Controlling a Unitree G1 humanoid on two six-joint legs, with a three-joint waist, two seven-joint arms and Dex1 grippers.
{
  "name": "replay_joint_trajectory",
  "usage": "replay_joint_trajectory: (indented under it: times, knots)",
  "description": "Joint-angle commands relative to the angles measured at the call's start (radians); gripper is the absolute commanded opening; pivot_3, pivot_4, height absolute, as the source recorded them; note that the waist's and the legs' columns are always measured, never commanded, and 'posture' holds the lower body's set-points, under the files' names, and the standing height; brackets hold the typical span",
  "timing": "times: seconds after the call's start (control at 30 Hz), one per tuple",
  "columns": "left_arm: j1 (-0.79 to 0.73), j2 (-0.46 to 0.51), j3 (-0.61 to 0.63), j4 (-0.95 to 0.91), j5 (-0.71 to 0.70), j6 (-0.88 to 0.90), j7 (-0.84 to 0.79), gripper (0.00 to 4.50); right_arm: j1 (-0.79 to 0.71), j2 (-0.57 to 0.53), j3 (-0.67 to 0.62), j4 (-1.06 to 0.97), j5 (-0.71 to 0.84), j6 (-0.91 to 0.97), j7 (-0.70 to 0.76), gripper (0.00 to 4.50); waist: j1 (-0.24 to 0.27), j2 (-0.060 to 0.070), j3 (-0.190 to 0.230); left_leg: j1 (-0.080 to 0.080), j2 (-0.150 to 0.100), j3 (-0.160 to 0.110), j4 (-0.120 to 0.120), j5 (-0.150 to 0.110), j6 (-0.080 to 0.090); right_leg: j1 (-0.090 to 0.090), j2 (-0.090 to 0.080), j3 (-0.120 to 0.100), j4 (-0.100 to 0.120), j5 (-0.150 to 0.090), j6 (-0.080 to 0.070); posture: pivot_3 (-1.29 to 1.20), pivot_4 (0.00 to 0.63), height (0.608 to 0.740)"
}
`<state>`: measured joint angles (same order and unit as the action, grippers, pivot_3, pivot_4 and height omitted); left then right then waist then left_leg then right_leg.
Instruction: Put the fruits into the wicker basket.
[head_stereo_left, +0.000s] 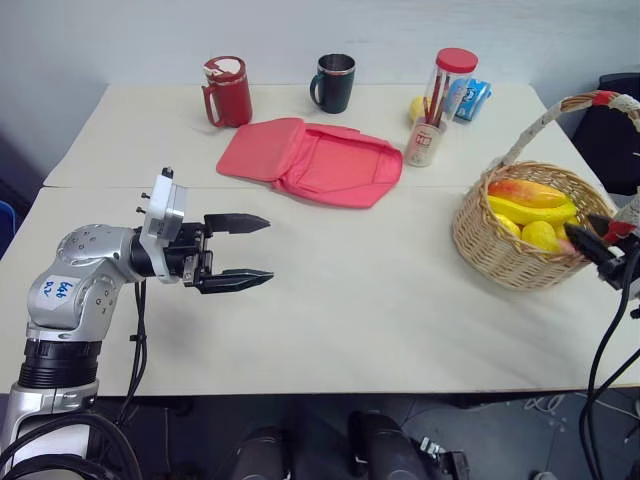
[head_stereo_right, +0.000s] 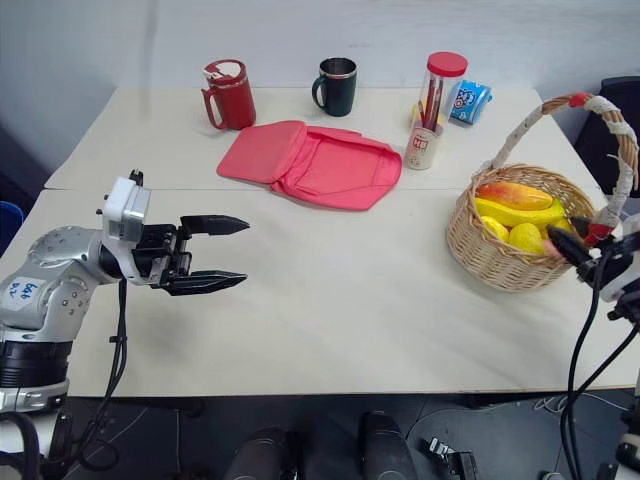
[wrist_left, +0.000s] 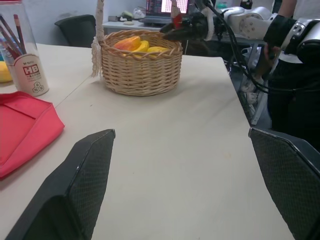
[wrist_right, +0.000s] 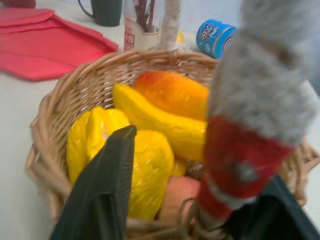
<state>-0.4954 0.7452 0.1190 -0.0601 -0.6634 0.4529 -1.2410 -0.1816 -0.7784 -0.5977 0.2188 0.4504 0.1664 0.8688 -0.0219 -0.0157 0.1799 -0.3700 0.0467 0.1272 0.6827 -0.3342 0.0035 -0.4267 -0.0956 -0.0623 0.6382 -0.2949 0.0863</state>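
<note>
An orange-red oval mango (head_stereo_left: 524, 190), a curved yellow banana (head_stereo_left: 530, 211) and a small yellow oval fruit (head_stereo_left: 541, 235) are seen lying inside the round tan wicker basket (head_stereo_left: 492, 247) at the table's right. The right gripper (head_stereo_left: 592, 240), at the rim by the handle, is parted and empty; the left gripper (head_stereo_left: 236, 252) is spread wide, well apart. Loading appears finished; a clear withdrawal is called for next.

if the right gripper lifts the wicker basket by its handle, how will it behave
The wicker basket would probably hang and swing, since its tall arched handle leaves the load well below the grip. It looks stiff and light. The fruits sit loose inside, so they may shift and tilt it.
</note>
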Motion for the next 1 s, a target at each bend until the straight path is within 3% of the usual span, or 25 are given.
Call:
replay_joint_trajectory:
  times: [0.03, 0.13, 0.3, 0.4, 0.5, 0.6, 0.63, 0.8, 1.0]
  knots:
    - [0.036, 0.008, 0.028, 0.022, 0.007, 0.012, 0.022, 4.5, 0.065, -0.025, -0.108, -0.085, 0.028, -0.091, 0.013, 3.59, 0.002, 0.0, 0.0, 0.0, 0.0, 0.0, 0.0, 0.0, 0.0, 0.0, 0.0, 0.0, 0.0, 0.0, 0.0, 0.0, 0.15, 0.74]
    - [0.098, 0.029, 0.052, 0.051, 0.039, -0.014, 0.035, 4.5, 0.164, -0.06, -0.175, -0.114, 0.037, -0.116, 0.07, 4.46, 0.006, 0.0, 0.0, 0.0, 0.0, 0.0, 0.0, 0.0, 0.0, 0.0, 0.0, 0.0, -0.001, 0.0, 0.0, 0.0, 0.15, 0.74]
    - [0.265, 0.073, 0.105, 0.01, 0.063, -0.039, 0.04, 4.5, 0.279, -0.124, -0.236, -0.135, 0.059, -0.125, 0.178, 4.46, -0.003, 0.0, 0.0, 0.001, 0.0, 0.0, -0.001, -0.001, 0.001, 0.0, 0.0, 0.001, -0.001, 0.0, 0.0, 0.0, 0.15, 0.74]
    - [0.368, 0.058, 0.144, -0.038, 0.084, -0.086, 0.078, 4.5, 0.346, -0.109, -0.231, -0.212, 0.108, -0.059, 0.205, 4.46, -0.006, 0.0, 0.0, 0.002, 0.002, 0.0, -0.002, -0.001, 0.001, 0.001, -0.003, 0.003, -0.002, 0.0, 0.0, 0.0, 0.15, 0.74]
    - [0.449, 0.034, 0.172, -0.112, 0.066, -0.065, 0.14, 4.5, 0.382, -0.046, -0.122, -0.335, 0.15, -0.047, 0.232, 4.46, -0.004, 0.0, 0.0, 0.002, 0.003, -0.002, -0.002, -0.002, 0.001, 0.002, -0.004, 0.007, -0.002, 0.0, 0.0, 0.0, 0.15, 0.74]
    - [0.557, 0.027, 0.164, -0.178, 0.169, -0.149, 0.198, 4.5, 0.36, 0.084, 0.09, -0.51, 0.202, -0.035, 0.226, 4.46, -0.009, -0.002, -0.002, 0.003, 0.004, -0.003, -0.002, -0.003, -0.001, 0.003, -0.004, 0.008, -0.002, 0.0, -0.001, 0.0, 0.15, 0.74]
    - [0.584, 0.012, 0.165, -0.195, 0.184, -0.163, 0.224, 4.5, 0.333, 0.115, 0.196, -0.518, 0.148, -0.099, 0.272, 4.46, -0.01, -0.001, -0.001, 0.003, 0.005, -0.003, -0.002, -0.003, -0.002, 0.003, -0.004, 0.008, -0.002, -0.001, -0.002, 0.0, 0.15, 0.74]
    - [0.588, -0.071, 0.144, -0.184, 0.248, -0.248, 0.325, 4.5, 0.147, 0.217, 0.462, -0.329, -0.038, -0.332, 0.355, 4.46, -0.001, 0.0, 0.0, 0.003, 0.002, -0.004, -0.001, -0.003, 0.0, 0.003, -0.003, 0.006, -0.001, -0.001, -0.002, 0.0, 0.15, 0.74]
    - [0.546, -0.125, 0.136, -0.172, 0.36, -0.357, 0.45, 4.5, 0.009, 0.302, 0.525, -0.083, -0.13, -0.525, 0.308, 4.46, 0.019, 0.0, -0.001, 0.001, 0.0, -0.004, 0.0, -0.003, 0.001, 0.003, -0.004, 0.002, -0.002, -0.001, -0.001, 0.0, 0.15, 0.74]
